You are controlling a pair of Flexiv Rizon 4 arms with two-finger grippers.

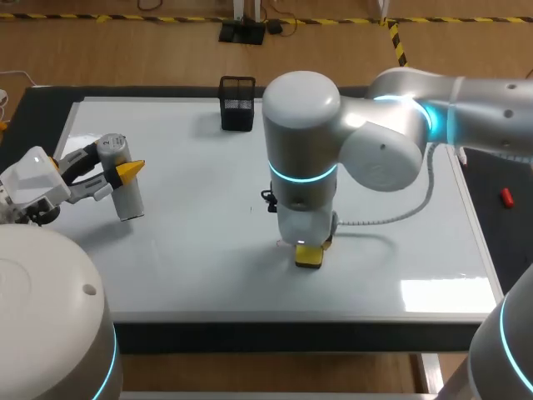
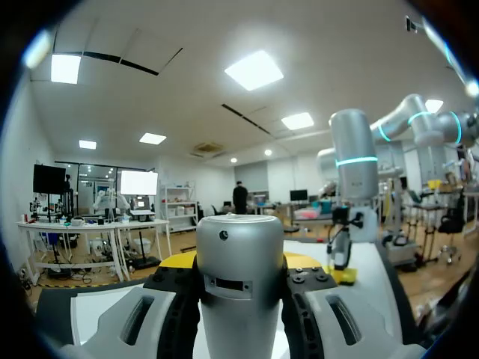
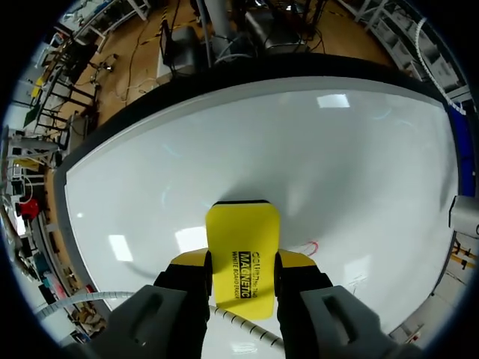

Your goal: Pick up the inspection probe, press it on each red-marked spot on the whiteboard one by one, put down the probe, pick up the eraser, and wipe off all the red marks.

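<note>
My left gripper (image 1: 125, 171) hovers over the left part of the whiteboard (image 1: 191, 250), shut on the grey cylindrical probe (image 1: 121, 177). In the left wrist view the probe (image 2: 239, 277) fills the gap between the yellow-tipped fingers (image 2: 178, 261). My right arm reaches to the board's middle, its gripper (image 1: 309, 250) pointing down and shut on the yellow eraser (image 1: 309, 256), which rests on the board. From the right wrist, the eraser (image 3: 243, 243) sits flat on the whiteboard (image 3: 150, 172) between the fingers (image 3: 190, 260). A small red mark (image 3: 309, 247) lies just beside it.
A black mesh holder (image 1: 237, 103) stands at the board's far edge. A small red object (image 1: 505, 197) lies on the dark table right of the board. The right arm's cable (image 1: 391, 218) trails over the board.
</note>
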